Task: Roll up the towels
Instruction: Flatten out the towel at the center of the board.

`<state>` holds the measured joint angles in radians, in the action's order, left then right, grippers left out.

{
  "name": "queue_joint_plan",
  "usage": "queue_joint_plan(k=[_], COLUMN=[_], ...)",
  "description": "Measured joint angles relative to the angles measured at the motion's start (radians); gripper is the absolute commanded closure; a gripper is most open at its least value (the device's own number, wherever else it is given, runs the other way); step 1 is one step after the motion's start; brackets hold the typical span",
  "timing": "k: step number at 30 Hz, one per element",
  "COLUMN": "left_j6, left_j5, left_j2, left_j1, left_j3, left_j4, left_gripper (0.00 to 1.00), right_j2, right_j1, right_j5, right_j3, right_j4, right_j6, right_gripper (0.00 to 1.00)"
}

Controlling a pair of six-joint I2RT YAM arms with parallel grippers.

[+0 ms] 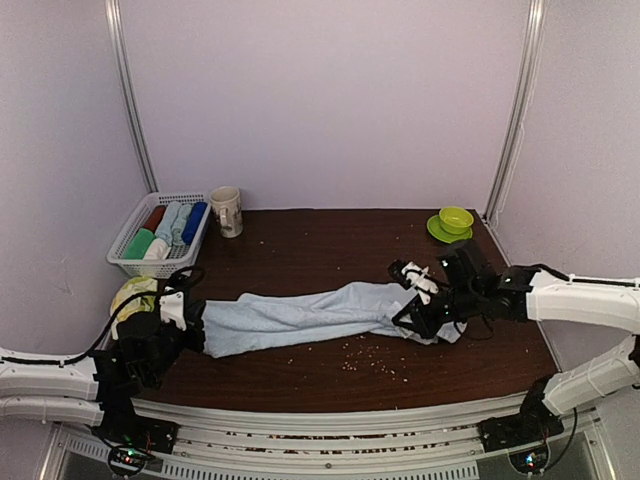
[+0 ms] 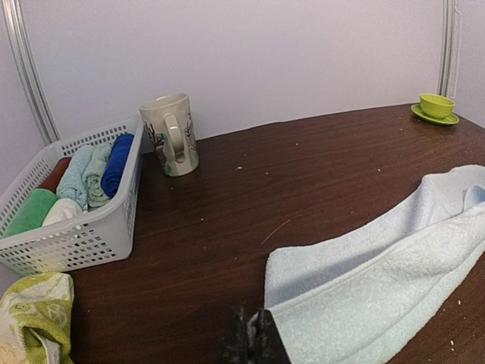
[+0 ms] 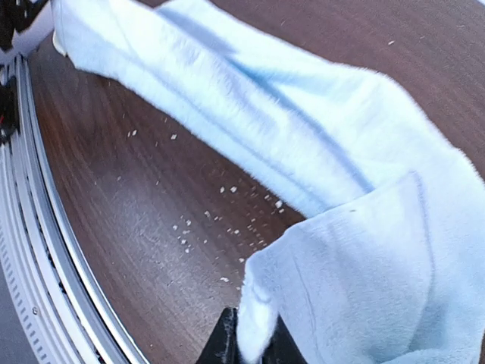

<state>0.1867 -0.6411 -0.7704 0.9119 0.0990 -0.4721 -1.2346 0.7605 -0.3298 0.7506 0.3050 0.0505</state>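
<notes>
Along the near edge of the dark wood-grain table (image 1: pixel 320 245): left gripper (image 2: pixel 252 340), only its black fingertips showing at the bottom of its own view, closed tight on the near-left corner of the blue towel (image 1: pixel 300 312); right gripper (image 3: pixel 250 345), likewise cut off, fingers pinched narrow on a folded edge at the towel's right end. Towel: pale, fluffy terry, stretched lengthwise across the table between the two grippers, bunched and creased mid-length. Crumbs (image 1: pixel 365 355): pale specks scattered just in front of it. Yellow-green towel (image 1: pixel 133 295): crumpled heap with white print at the left edge, partly hidden by the left arm. Farther back, left: white slatted plastic basket (image 1: pixel 150 268) holding rolled cloths (image 1: pixel 170 225), short fat cylinders; cream mug (image 1: pixel 227 211) beside it, print unreadable. Far right corner: green cup (image 1: pixel 456 217) on a matching saucer (image 1: pixel 436 232).
</notes>
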Motion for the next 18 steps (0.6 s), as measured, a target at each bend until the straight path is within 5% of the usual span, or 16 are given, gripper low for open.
queue_joint_plan(k=[7, 18], left_j6=[0.005, 0.006], left_j5=[-0.013, -0.018], left_j2=[0.004, 0.014], left_j1=[0.000, 0.000], left_j3=[0.000, 0.000], left_j4=[0.004, 0.008], left_gripper=[1.00, 1.00], right_j2=[-0.182, -0.280], right_j1=[0.220, 0.435], right_j5=[0.224, 0.572], right_j3=[0.079, 0.224], right_j4=[0.077, 0.216], right_j6=[0.025, 0.116], right_gripper=[0.72, 0.38])
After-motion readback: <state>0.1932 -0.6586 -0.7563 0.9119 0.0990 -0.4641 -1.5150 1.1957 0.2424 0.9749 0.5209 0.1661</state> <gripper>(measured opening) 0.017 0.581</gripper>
